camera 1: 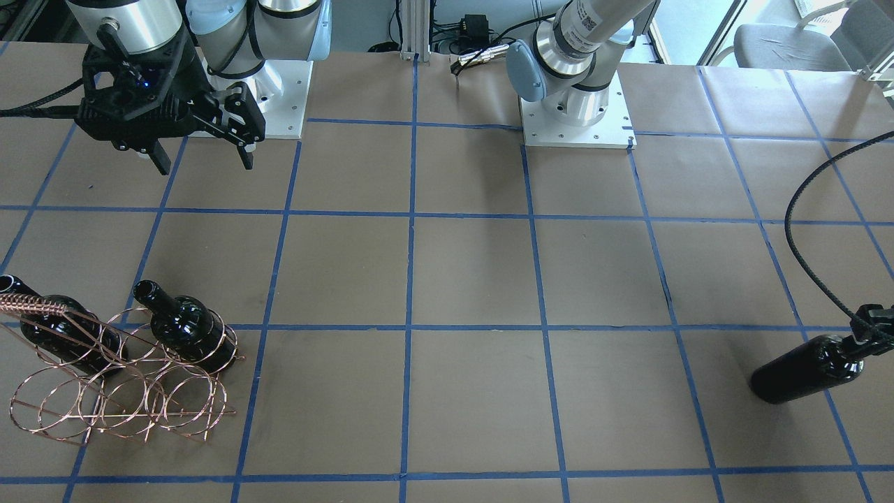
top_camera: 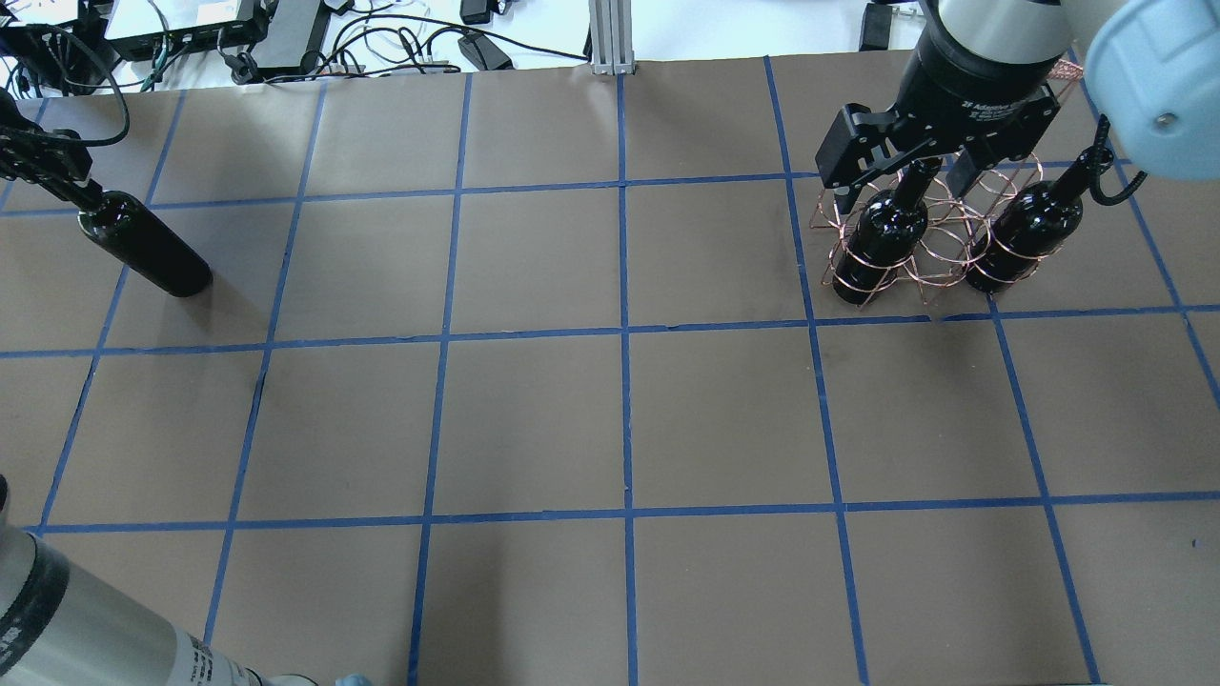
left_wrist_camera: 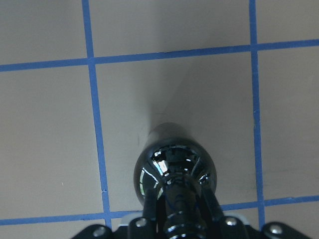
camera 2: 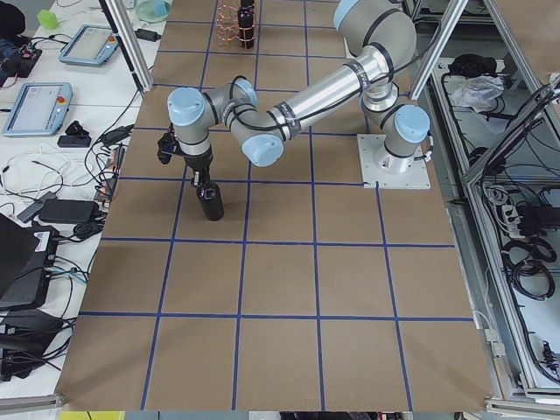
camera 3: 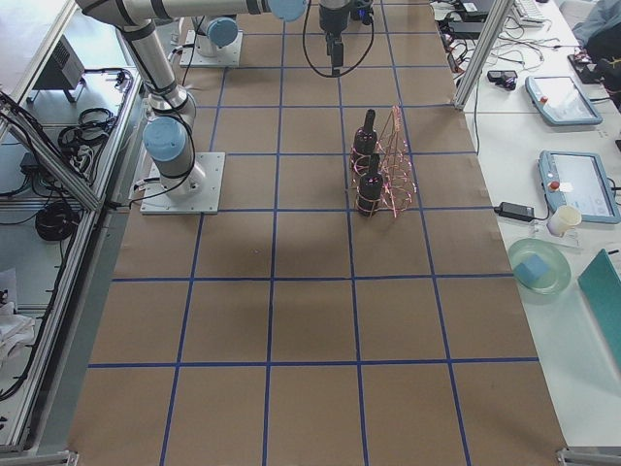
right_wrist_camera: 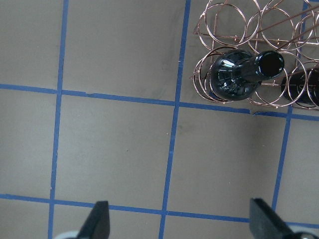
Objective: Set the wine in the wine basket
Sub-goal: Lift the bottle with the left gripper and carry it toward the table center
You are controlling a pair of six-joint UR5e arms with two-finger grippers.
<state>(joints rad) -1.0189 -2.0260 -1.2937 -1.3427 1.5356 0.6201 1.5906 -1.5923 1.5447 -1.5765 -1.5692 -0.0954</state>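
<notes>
Right, on my left wrist feed the left gripper (left_wrist_camera: 180, 216) is clamped on the slim neck of the glossy black glass wine bottle (left_wrist_camera: 174, 162), one finger (left_wrist_camera: 152, 209) on each side of the neck. The camera looks straight down over the bottle's shoulder. From the table-end view on the robot's left, the bottle stands upright directly under that gripper. I cannot tell whether its base touches the brown paper table with its blue tape grid (camera 1: 475, 279) or hangs just above it. From overhead, the bottle is at the far left edge of the table, on the operators' side.

The copper-coloured wire wine basket made of round rings (top_camera: 939, 257) stands well apart from it, on the table's right side. Two more black glass bottles stand in it neck up, one at its left end (top_camera: 886, 229) and one at its right end (top_camera: 1029, 229), with a ring between them.

The right gripper (camera 1: 206, 164) hangs spread wide and grips nothing. In its own wrist view the two fingertips sit far apart at the bottom edge. The basket and one bottle mouth lie ahead of them at the top of that view, clear of the fingers. In the front-facing view that gripper is up above the table, between the robot's base and the basket.
</notes>
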